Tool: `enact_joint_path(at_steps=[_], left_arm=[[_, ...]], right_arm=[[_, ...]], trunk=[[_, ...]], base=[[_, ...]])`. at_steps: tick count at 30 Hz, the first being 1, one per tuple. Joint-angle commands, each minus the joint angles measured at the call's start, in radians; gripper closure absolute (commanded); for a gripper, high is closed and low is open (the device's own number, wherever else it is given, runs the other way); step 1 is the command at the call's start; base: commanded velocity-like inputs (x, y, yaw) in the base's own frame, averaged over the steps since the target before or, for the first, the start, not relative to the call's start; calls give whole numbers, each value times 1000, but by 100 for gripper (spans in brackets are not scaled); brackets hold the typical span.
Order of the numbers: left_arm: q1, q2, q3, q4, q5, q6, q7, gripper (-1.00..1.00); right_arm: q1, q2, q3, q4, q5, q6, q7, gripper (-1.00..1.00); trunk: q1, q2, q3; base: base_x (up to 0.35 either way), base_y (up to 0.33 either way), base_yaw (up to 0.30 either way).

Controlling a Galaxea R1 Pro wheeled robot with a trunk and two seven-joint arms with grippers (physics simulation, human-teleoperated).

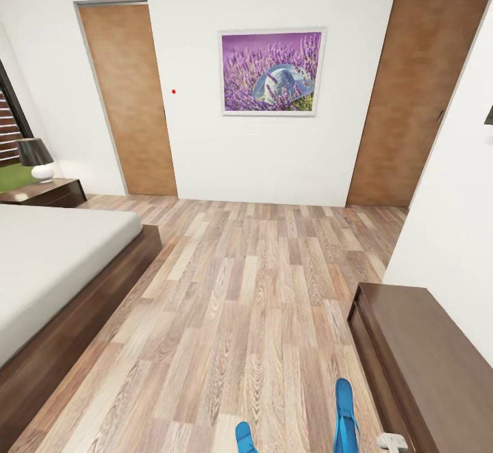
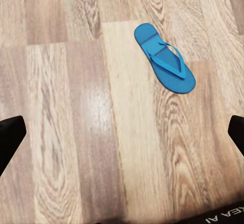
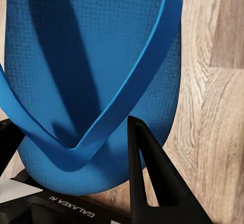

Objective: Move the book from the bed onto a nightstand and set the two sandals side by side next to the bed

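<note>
Right wrist view: textured blue sandal (image 3: 91,82) between black wedge-shaped claw (image 3: 76,168) fingers.

Wide bare plank floor (image 1: 253,302) lies open between the bed (image 1: 48,261) at left and a dark wooden cabinet (image 1: 424,350) at right.

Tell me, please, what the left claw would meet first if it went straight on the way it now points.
Probably bare wood floor: the open left claw points down at planks, with the loose sandal lying off to one side of that line.

sandals (image 1: 346,415): bright blue | floor (image 1: 253,302): grey-brown woodgrain | lamp (image 1: 35,159): apparently black-shaded
</note>
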Motion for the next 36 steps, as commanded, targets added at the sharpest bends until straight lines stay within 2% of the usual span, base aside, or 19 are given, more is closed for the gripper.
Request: enact_joint_path(at_steps=[1,11,22,36], left_arm=[[-1,1,-4,0,1,-3,0,-100],[-1,1,-4,1,1,-3,0,-100],[-1,1,-4,0,1,-3,0,-100],[-1,1,-4,0,1,-3,0,-100]], right_arm=[[-1,0,-1,1,-7,4,4,100],[-1,0,-1,1,-7,4,4,100],[-1,0,-1,1,-6,5,4,100],[-1,0,-1,1,-6,4,4,100]], trunk=[[0,0,-1],[0,0,-1],[0,0,-1],[0,0,-1]], base=[[0,0,0],[9,-15,0],[105,-176,0],[80,-12,0]])
